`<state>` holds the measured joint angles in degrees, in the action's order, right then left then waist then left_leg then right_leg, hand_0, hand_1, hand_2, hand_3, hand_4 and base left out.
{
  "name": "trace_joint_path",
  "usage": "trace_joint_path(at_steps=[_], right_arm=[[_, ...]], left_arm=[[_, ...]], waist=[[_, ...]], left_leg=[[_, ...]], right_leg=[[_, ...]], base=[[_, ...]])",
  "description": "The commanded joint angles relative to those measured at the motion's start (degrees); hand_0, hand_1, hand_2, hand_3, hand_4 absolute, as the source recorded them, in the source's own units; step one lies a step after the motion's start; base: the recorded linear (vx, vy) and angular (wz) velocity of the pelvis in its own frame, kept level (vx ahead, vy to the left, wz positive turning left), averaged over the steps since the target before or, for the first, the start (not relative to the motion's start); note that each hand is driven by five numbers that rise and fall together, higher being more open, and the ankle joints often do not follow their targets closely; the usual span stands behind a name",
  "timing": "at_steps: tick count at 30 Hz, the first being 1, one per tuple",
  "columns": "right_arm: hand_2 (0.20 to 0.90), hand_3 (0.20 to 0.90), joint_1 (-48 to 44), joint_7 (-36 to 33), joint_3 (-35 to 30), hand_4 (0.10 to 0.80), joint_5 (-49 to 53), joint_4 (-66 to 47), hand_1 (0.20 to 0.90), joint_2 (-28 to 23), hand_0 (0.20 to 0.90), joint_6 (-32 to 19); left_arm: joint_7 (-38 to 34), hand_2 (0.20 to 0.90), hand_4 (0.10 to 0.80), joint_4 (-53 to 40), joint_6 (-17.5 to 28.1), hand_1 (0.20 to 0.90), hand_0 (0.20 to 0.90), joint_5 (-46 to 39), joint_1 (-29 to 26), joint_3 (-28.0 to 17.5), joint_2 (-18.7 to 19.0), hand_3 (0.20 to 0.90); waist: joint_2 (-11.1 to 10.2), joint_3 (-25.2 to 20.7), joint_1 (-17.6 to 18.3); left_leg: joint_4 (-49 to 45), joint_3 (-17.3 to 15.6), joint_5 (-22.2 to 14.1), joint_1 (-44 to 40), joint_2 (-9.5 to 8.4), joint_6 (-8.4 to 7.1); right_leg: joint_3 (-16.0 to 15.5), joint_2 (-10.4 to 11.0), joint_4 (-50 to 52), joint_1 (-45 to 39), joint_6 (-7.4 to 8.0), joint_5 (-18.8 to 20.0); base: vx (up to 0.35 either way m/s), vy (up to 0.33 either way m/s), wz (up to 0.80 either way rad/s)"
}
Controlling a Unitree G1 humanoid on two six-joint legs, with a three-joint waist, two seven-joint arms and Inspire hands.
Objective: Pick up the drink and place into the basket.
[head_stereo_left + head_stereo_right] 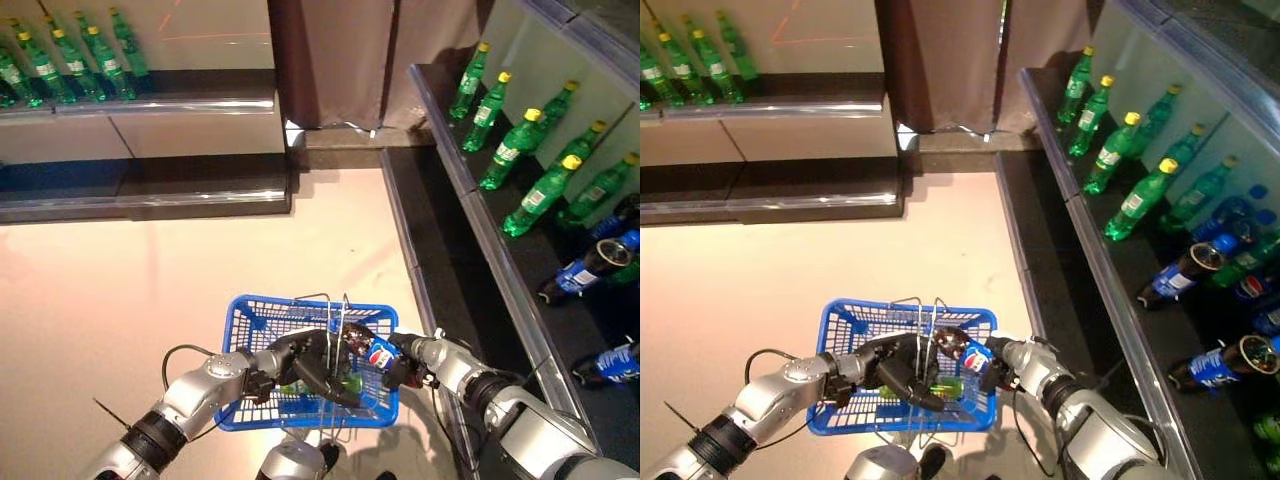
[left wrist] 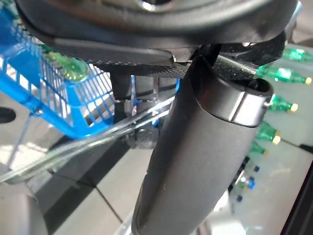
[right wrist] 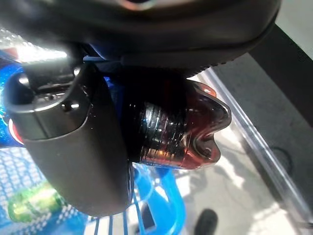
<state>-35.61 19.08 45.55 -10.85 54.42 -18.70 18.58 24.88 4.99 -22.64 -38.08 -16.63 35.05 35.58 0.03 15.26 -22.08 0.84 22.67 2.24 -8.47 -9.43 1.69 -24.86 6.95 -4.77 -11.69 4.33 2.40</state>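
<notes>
Gripping cola bottle (image 1: 372,352) w/ right hand (image 1: 405,362) over basket (image 1: 245,315); left hand (image 1: 300,365) clasps handle (image 1: 335,310). Rigid, smooth, likely heavy—hold mid-body.

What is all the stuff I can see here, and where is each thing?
Basket: one, blue, on the pale floor, metal handles up, the left hand on them.
Cola bottle: one, dark with a blue label, held by the right hand over the basket's right side.
Green bottle: at least one, lying inside the basket.
Green bottles: many, on the right shelf and on the far left shelf.
Cola bottles: several, lying on the near part of the right shelf.
Left hand: dark, curled round the basket's handles.
Right hand: dark, closed on the cola bottle.
</notes>
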Motion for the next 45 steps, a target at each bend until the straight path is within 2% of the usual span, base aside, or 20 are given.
trace_joint_path(at_steps=[1, 4, 9, 14, 18, 21, 25, 26, 27, 28, 29, 30, 31, 34, 41, 45], right_arm=[[0.3, 0.2, -7.81, 6.38, 4.8, 0.1, -4.57, 1.61, 0.3, 2.39, 0.3, -0.05], [0.3, 0.2, -8.76, 10.38, 6.25, 0.1, -7.63, 3.81, 0.3, 5.25, 0.3, 0.96], [0.3, 0.2, -9.31, 11.31, 6.83, 0.1, -9.12, 5.43, 0.3, 9.6, 0.3, 2.96], [0.3, 0.2, -10.01, 16.4, 8.0, 0.1, -14.97, 6.46, 0.3, 11.98, 0.3, 5.03], [0.3, 0.2, -10.49, 17.95, 8.04, 0.1, -10.78, 7.03, 0.3, 13.28, 0.3, 6.65], [0.3, 0.2, -9.85, 14.74, 6.38, 0.1, -3.09, 8.04, 0.3, 14.8, 0.3, 6.95], [0.312, 0.214, -9.69, 2.76, 3.49, 0.114, 2.04, 8.56, 0.312, 15.05, 0.312, 2.81], [0.312, 0.214, -9.76, 2.34, 3.31, 0.114, 1.94, 8.61, 0.312, 15.02, 0.312, 2.44], [0.305, 0.205, -10.02, -0.95, 2.4, 0.105, 1.7, 8.48, 0.305, 14.71, 0.305, 1.07], [0.415, 0.335, -9.91, -4.39, 1.82, 0.235, 1.13, 8.22, 0.415, 14.4, 0.415, -0.45], [0.493, 0.425, -9.88, -6.27, 1.56, 0.325, -0.21, 8.08, 0.493, 14.25, 0.493, -1.63], [0.669, 0.631, -9.96, -8.03, 1.34, 0.531, -2.86, 7.72, 0.669, 14.04, 0.669, -2.06], [0.9, 0.9, -9.78, -9.88, 1.57, 0.8, -5.45, 7.12, 0.9, 13.57, 0.9, -2.33], [0.9, 0.9, -8.96, -13.97, 2.37, 0.8, -11.44, 5.39, 0.9, 12.32, 0.9, -5.11], [0.9, 0.9, -6.05, -17.41, 2.55, 0.8, -9.75, 3.39, 0.9, 10.64, 0.9, -6.87], [0.9, 0.9, -4.27, -16.61, 1.33, 0.8, -3.13, 0.01, 0.9, 7.6, 0.9, -10.08]], left_arm=[[5.06, 0.3, 0.1, -15.58, 8.14, 0.3, 0.3, -5.68, -11.44, 0.33, -8.02, 0.2], [3.29, 0.3, 0.1, -15.77, 6.28, 0.3, 0.3, -6.83, -13.23, 1.56, -10.56, 0.2], [3.32, 0.3, 0.1, -16.27, 4.58, 0.3, 0.3, -7.29, -14.0, 3.27, -14.5, 0.2], [2.27, 0.3, 0.1, -17.36, 2.83, 0.3, 0.3, -5.33, -14.38, 4.79, -17.07, 0.2], [1.54, 0.3, 0.1, -16.97, 1.26, 0.3, 0.3, -5.93, -14.83, 5.78, -18.33, 0.2], [2.77, 0.3, 0.1, -16.78, 0.1, 0.3, 0.3, -6.46, -14.89, 6.35, -19.66, 0.2], [1.1, 0.3, 0.1, -17.29, 0.41, 0.3, 0.3, -8.3, -14.93, 7.41, -20.58, 0.2], [0.99, 0.3, 0.1, -17.36, 0.28, 0.3, 0.3, -8.57, -14.92, 7.44, -20.65, 0.2], [-0.14, 0.3, 0.1, -17.56, -0.46, 0.3, 0.3, -12.32, -14.77, 7.47, -21.12, 0.2], [-0.16, 0.3, 0.1, -17.86, -1.2, 0.3, 0.3, -15.1, -14.03, 7.42, -21.7, 0.2], [-0.16, 0.3, 0.1, -18.09, -1.54, 0.3, 0.3, -16.53, -13.62, 7.36, -22.09, 0.2], [-0.25, 0.3, 0.1, -18.21, -1.69, 0.3, 0.3, -18.25, -12.95, 7.51, -22.57, 0.2], [-0.86, 0.3, 0.1, -18.79, -1.72, 0.3, 0.3, -19.51, -11.73, 7.88, -23.32, 0.2], [-1.14, 0.3, 0.1, -19.89, 0.11, 0.3, 0.3, -20.01, -9.08, 8.09, -24.06, 0.2], [-3.33, 0.3, 0.1, -19.57, 5.61, 0.3, 0.3, -15.43, -7.11, 5.96, -22.37, 0.2], [-8.15, 0.3, 0.1, -18.36, 7.02, 0.3, 0.3, -14.92, -5.88, 0.61, -19.25, 0.2]], waist=[[-1.25, -10.44, -0.99], [-1.8, -10.75, -1.58], [-2.21, -10.7, -1.93], [-2.42, -10.49, -1.81], [-2.69, -10.52, -1.27], [-2.66, -10.54, -0.85], [-2.38, -10.81, -0.17], [-2.36, -10.81, -0.14], [-2.2, -10.99, 0.08], [-2.03, -11.06, 0.18], [-1.89, -11.05, 0.2], [-1.75, -11.05, 0.29], [-1.56, -10.99, 0.38], [-1.09, -10.65, 0.55], [-0.83, -10.52, 0.69], [-1.32, -10.63, 0.97]], left_leg=[[0.43, -6.6, -3.84, 3.68, 0.86, 0.55], [0.53, -6.19, -3.77, 3.65, 0.86, 0.61], [0.36, -6.04, -3.67, 3.85, 0.86, 0.6], [-0.06, -6.23, -3.61, 4.19, 0.86, 0.76], [0.13, -5.97, -3.44, 4.19, 0.69, 0.88], [0.07, -5.98, -3.43, 4.04, 0.7, 0.99], [-0.03, -6.45, -3.5, 3.63, 0.72, 1.04], [-0.04, -6.48, -3.5, 3.6, 0.73, 1.04], [-0.12, -6.7, -3.55, 3.47, 0.75, 1.07], [-0.18, -6.97, -3.58, 3.44, 0.78, 1.07], [-0.21, -7.08, -3.56, 3.45, 0.8, 1.06], [-0.25, -7.24, -3.62, 3.42, 0.79, 1.04], [-0.25, -7.36, -3.69, 3.4, 0.82, 1.09], [-0.5, -7.76, -4.03, 3.49, 0.76, 1.16], [-0.84, -8.52, -4.5, 3.66, 0.75, 1.11], [-0.87, -9.28, -4.79, 3.32, 0.86, 1.05]], right_leg=[[1.96, 0.04, 10.35, 2.95, 0.08, -7.09], [1.81, 0.14, 10.36, 2.89, 0.21, -7.06], [1.88, 0.19, 10.3, 2.98, 0.19, -6.92], [2.61, 0.17, 10.0, 3.11, 0.17, -6.62], [3.66, -0.08, 9.73, 3.42, 0.27, -6.42], [4.44, -0.15, 9.73, 3.54, 0.19, -6.31], [4.92, -0.04, 9.67, 3.45, 0.27, -6.12], [4.93, -0.03, 9.67, 3.43, 0.28, -6.11], [4.98, 0.06, 9.63, 3.36, 0.35, -6.05], [4.96, 0.17, 9.52, 3.3, 0.47, -5.91], [4.91, 0.24, 9.46, 3.29, 0.55, -5.78], [4.94, 0.3, 9.28, 3.28, 0.58, -5.64], [4.96, 0.34, 9.09, 3.22, 0.6, -5.54], [5.13, 0.52, 8.41, 3.05, 0.74, -5.31], [5.2, 0.78, 7.42, 2.94, 1.07, -4.83], [5.58, 0.68, 6.59, 2.73, 1.3, -4.29]], base=[[0.076, 0.048, 0.15], [0.079, 0.038, 0.02], [0.055, 0.028, 0.08], [0.025, 0.023, 0.07], [0.022, 0.029, 0.09], [0.038, 0.046, 0.09], [0.046, 0.04, 0.0], [0.053, 0.043, 0.0], [0.053, 0.041, -0.01], [0.06, 0.046, -0.01], [0.042, 0.034, -0.02], [0.0, 0.0, 0.0], [0.0, 0.0, 0.0], [0.001, 0.021, 0.0], [-0.001, 0.0, -0.03], [-0.001, -0.02, -0.05]])
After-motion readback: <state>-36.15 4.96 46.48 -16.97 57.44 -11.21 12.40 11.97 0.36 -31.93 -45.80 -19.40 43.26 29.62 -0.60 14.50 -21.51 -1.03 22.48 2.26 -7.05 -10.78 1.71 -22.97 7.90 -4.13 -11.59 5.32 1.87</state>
